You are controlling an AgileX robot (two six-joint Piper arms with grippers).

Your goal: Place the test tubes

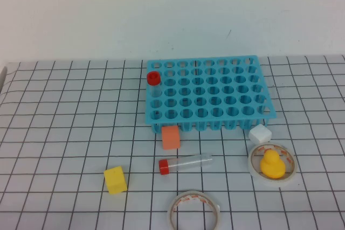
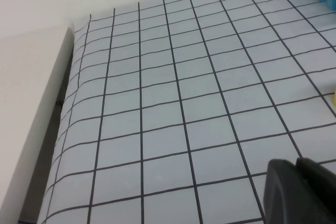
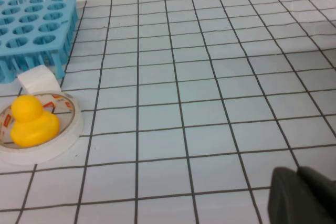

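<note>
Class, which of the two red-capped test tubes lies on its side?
The loose test tube near the orange cube; the other tube stands upright in the blue rack. Left gripper, shut, over the mat's left; right gripper, shut, over its right.

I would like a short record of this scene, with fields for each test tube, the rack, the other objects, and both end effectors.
standing tube: red cap, upright in a hole at the left edge of the blue rack
lying tube: red cap, flat on the grid mat, in front of the rack
other objects: orange cube, yellow cube, white cube, duck inside a tape roll, second tape roll
left end effector: shut, empty, above the mat near its left edge
right end effector: shut, empty, above the mat on the duck's side
</note>
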